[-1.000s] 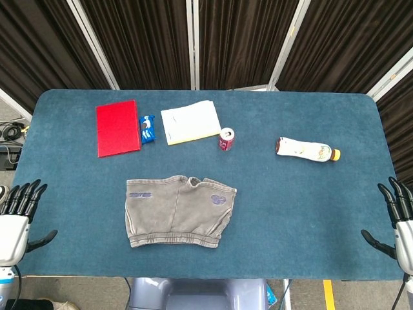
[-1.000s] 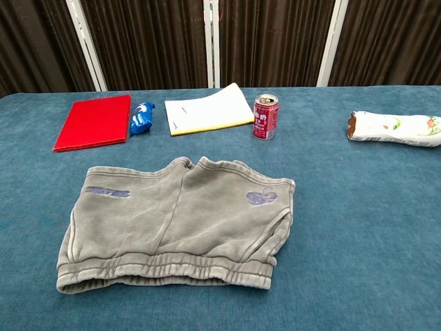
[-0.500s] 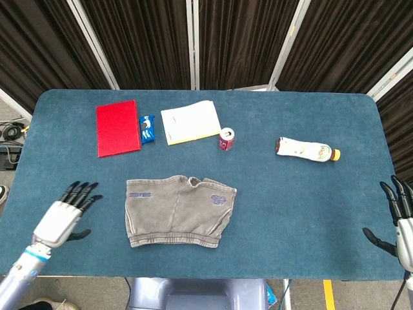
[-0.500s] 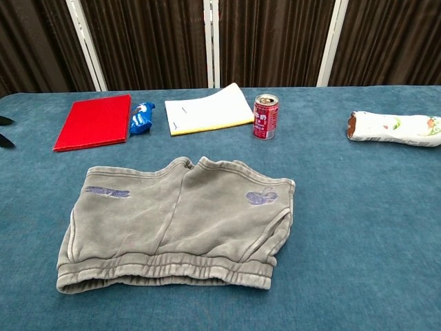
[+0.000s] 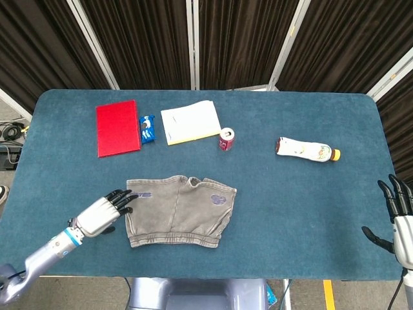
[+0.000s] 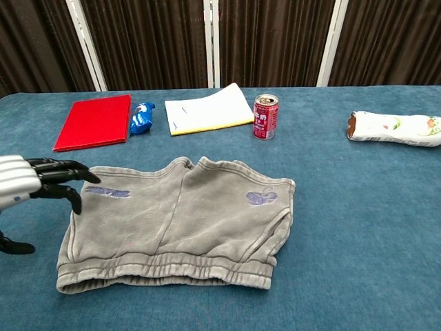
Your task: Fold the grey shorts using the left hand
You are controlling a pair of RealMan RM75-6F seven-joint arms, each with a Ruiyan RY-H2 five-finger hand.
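Lying flat on the blue table (image 5: 303,213), near the front edge and a bit left of centre: the grey shorts (image 5: 179,211), waistband toward the robot, leg openings facing the far side. Purple print on each leg panel. Unfolded.

Left hand (image 5: 103,210) is at the shorts' left edge, fingers (image 6: 65,170) extended and slightly spread, tips at or just over the fabric near the left print; can't tell if they touch it. Nothing held. Thumb hangs apart below in the chest view.

Right hand (image 5: 399,214) sits at the table's front right corner, well apart from the shorts, fingers straight and apart, thumb out to the side, holding nothing. Head view only.

Far side of table, left to right: red notebook (image 5: 117,128), blue snack packet (image 5: 148,129) just beside it, white notepad (image 5: 190,122), red soda can (image 5: 226,139) upright, white bottle (image 5: 308,150) on its side with an orange cap.
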